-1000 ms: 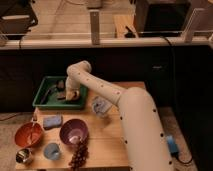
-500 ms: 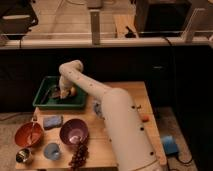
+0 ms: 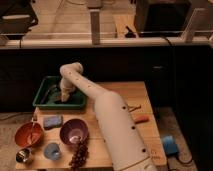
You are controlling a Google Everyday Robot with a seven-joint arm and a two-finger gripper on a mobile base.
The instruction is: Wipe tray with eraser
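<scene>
The tray (image 3: 46,102) is sitting at the back-left of the wooden table (image 3: 142,100), and the gripper (image 3: 63,97) is reaching down inside it, over the middle of its floor. The white arm (image 3: 107,117) is stretching across the table and covering the tray's right end. The gripper's tip is merging with the dark floor; cannot tell what it is holding. A purple bowl (image 3: 74,132), orange bowl (image 3: 29,135) and blue sponge (image 3: 52,121) are lying in front.
</scene>
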